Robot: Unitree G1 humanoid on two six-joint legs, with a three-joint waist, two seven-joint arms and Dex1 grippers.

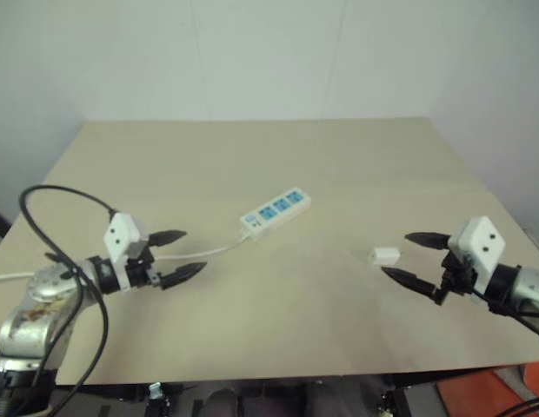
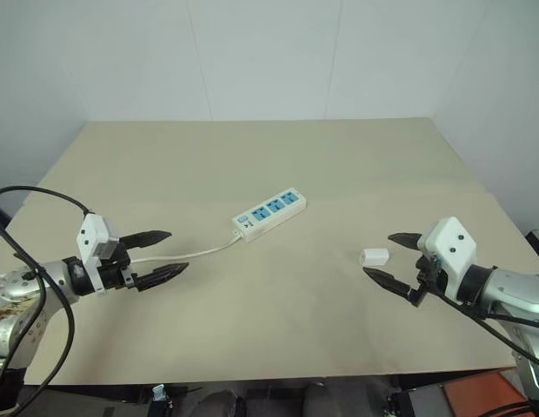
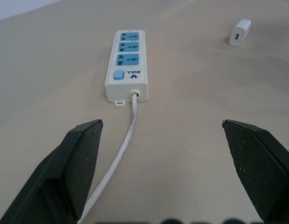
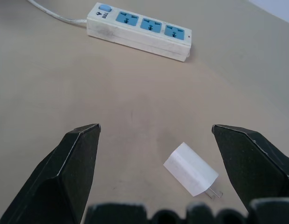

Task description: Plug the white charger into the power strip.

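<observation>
The left claw (image 1: 180, 254) hangs over the tabletop (image 1: 278, 165) near its left edge, its two black fingers spread wide with nothing between them. The right claw (image 1: 414, 256) hangs near the right edge, fingers likewise spread wide and empty, pointing inward toward the middle of the tabletop.

The white charger (image 1: 384, 255) lies on its side on the bare tabletop just in front of the right claw's fingertips, apart from them. In the right wrist view the white charger (image 4: 191, 169) shows its two metal prongs sticking out from one end, turned toward the claw, and it sits between the lines of the two spread fingers without touching either.

The power strip (image 1: 276, 212) lies flat near the middle of the tabletop, set at a slant, well apart from the charger. Its three blue socket panels face up and all are empty. A blue switch (image 3: 119, 74) sits at the end nearer the left claw. From that same end a thin white cord (image 1: 209, 250) runs along the tabletop toward the left edge, passing under the left claw.
</observation>
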